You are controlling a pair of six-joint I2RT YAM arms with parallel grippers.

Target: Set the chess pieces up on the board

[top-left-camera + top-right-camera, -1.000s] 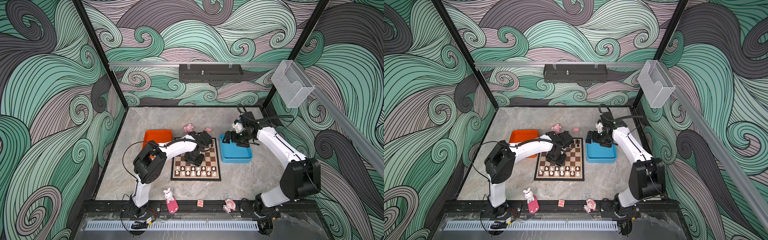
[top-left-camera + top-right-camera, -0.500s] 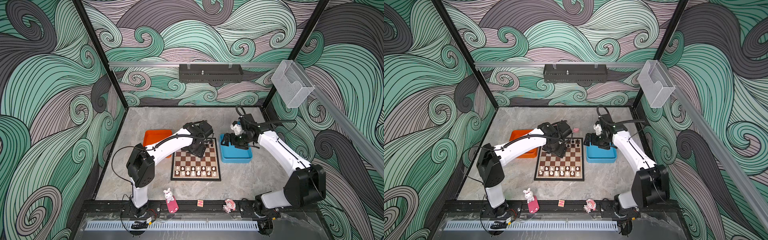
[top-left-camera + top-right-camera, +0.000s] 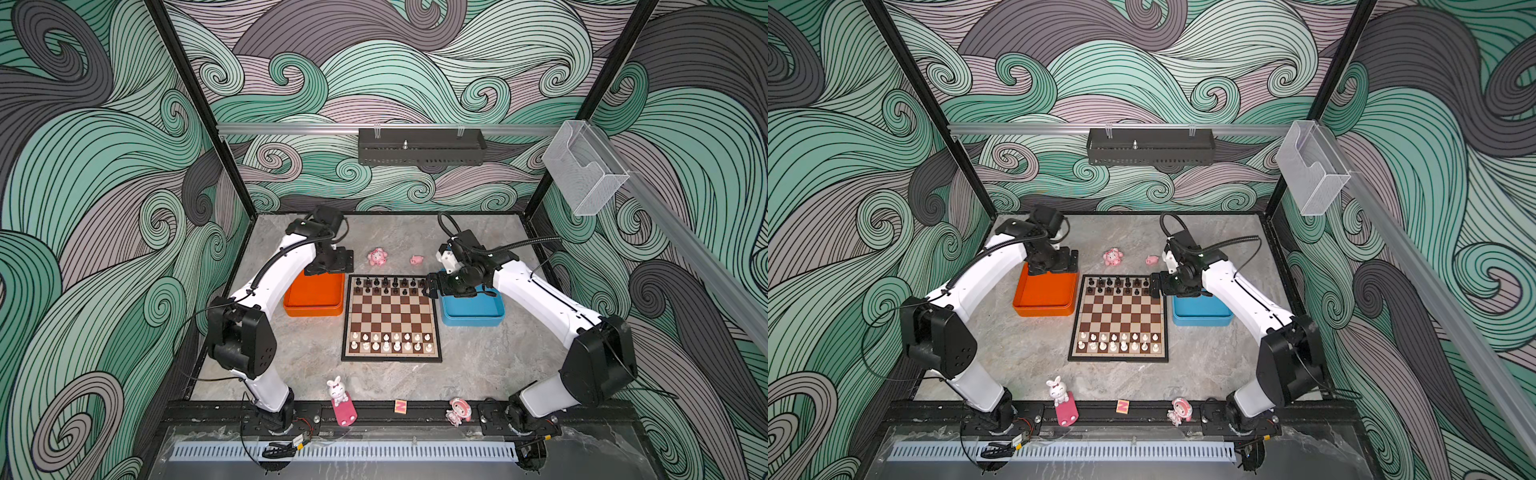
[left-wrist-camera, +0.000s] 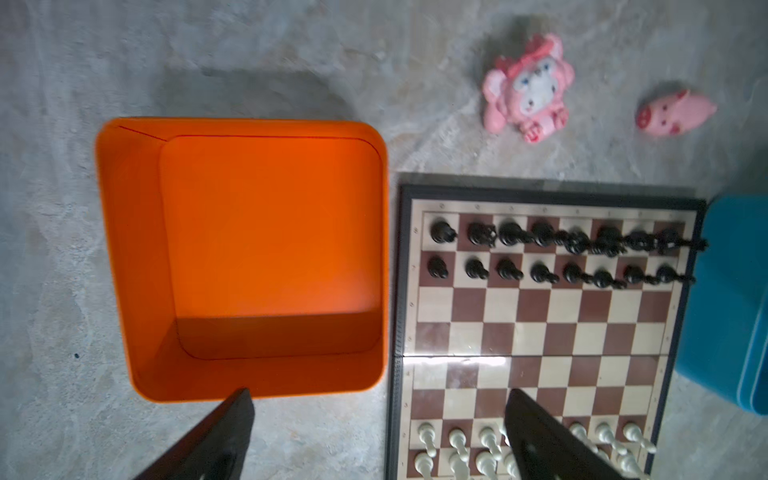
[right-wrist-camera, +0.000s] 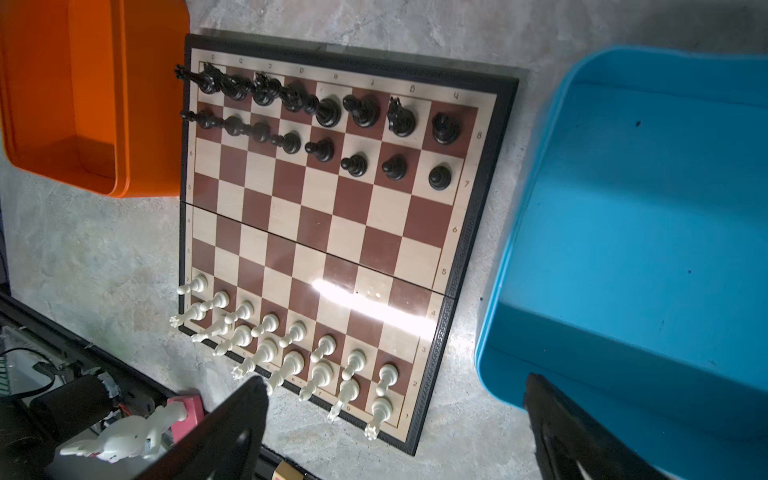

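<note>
Both stand wide and empty: the left pincer [image 4: 378,399] above the orange tray [image 3: 313,297], the right pincer [image 5: 397,381] by the blue tray [image 3: 473,321]. The board [image 3: 390,318] lies between them at frame centre, with black chess pieces [image 3: 386,285] on its upper ranks and white chess pieces [image 3: 390,342] on its lower. The upper-right corner is nearest the right pincer.

Board [image 5: 328,224] on the counter [image 5: 104,249] between orange tray [image 5: 137,104] and blue tray [image 5: 623,249]; black pieces [image 5: 328,112] fill two rows at one end, white pieces [image 5: 299,357] two at the other; right end effector [image 5: 397,380] jaws spread wide, empty.
</note>
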